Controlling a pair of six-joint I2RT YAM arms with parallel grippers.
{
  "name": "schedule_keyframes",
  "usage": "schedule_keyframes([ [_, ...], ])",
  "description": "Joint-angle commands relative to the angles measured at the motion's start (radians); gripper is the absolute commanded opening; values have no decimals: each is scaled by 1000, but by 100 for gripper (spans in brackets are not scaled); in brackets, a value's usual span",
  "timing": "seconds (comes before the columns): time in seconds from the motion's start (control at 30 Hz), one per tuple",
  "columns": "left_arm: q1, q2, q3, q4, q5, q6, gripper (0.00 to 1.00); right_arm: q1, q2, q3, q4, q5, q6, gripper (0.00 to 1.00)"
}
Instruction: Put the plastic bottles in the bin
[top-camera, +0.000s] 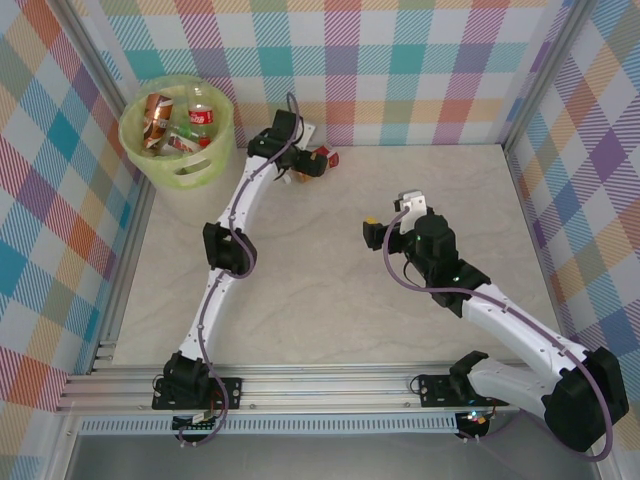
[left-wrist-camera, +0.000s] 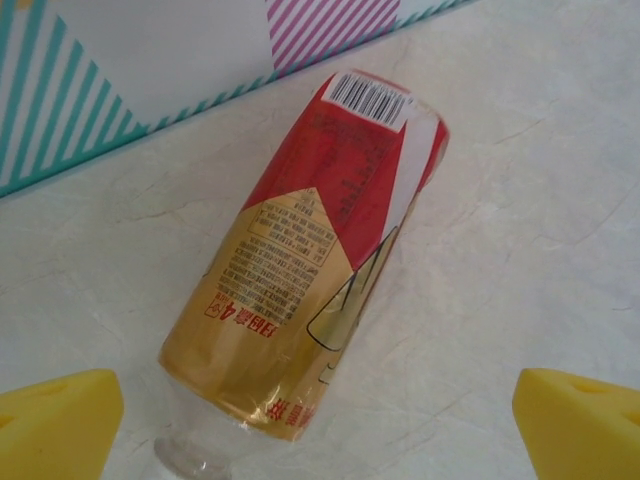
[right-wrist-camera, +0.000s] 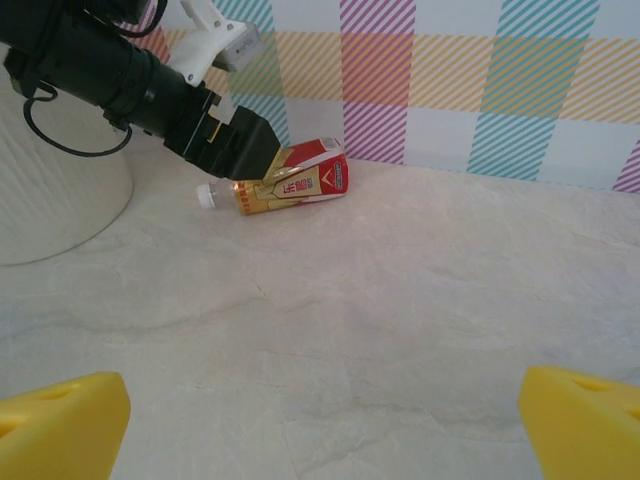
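Lying on marbled tabletop (left-wrist-camera: 540, 180) is a cylindrical, glossy-labelled plastic bottle (left-wrist-camera: 300, 270).

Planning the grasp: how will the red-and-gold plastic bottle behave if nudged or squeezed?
The red-and-gold plastic bottle lies on its side, so it would probably roll. Its clear neck looks empty: likely light, perhaps easily dented.
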Motion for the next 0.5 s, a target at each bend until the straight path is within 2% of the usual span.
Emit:
schedule_keyframes([
  [0.0,27,59,9,31,13,21,100,4,-2,35,-15,23,-16,100],
  [0.27,34,118,-33,110,119,28,99,4,21,78,-57,26,-35,100],
  [0.4,33,136,-24,146,131,22,87,4,33,89,-66,20,-23,100],
  [0.47,33,140,-23,163,121,26,78,4,39,93,-66,17,-18,100],
])
